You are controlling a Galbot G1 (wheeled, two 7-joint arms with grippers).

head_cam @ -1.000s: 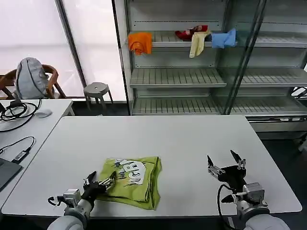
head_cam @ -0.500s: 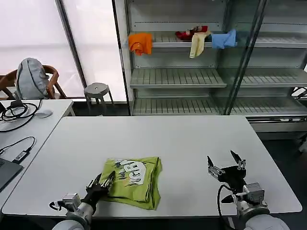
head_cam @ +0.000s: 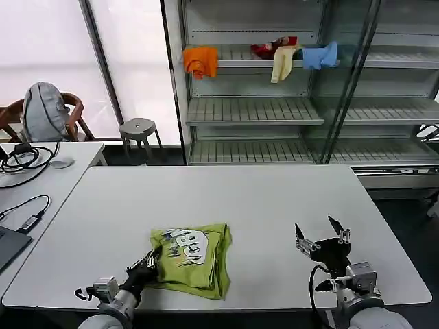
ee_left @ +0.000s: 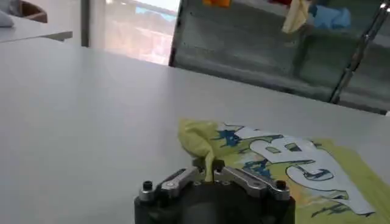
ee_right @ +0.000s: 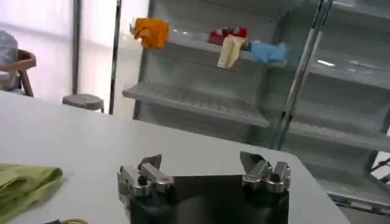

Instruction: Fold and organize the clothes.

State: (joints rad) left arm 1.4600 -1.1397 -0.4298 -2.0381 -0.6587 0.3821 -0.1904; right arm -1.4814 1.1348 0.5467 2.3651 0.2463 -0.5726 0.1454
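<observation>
From the head camera, the left gripper (head_cam: 149, 263) is pinching the middle of the left edge of the T-shirt (head_cam: 193, 257), which is lying folded into a rough rectangle on the white table (head_cam: 260, 205), stretching ahead and to the right of that pincer. The shirt is carrying a white and blue print, despite being called plain. The right gripper (head_cam: 322, 241) is waiting well to the right of the shirt, jaws spread and holding nothing.

The left wrist camera is showing the left gripper (ee_left: 208, 172) clenched on a puckered fold of yellow-green cloth rising just beyond its fingers, the printed T-shirt (ee_left: 292, 161) spreading out past it.

The right wrist camera is showing the right gripper (ee_right: 204, 170) released above bare tabletop, an edge of the T-shirt (ee_right: 24, 179) lying off toward the other arm.

The step in hand seems to be a further fold or a straightening tug; next the left pincer would likely need to drag the whole folded shirt to the left.
</observation>
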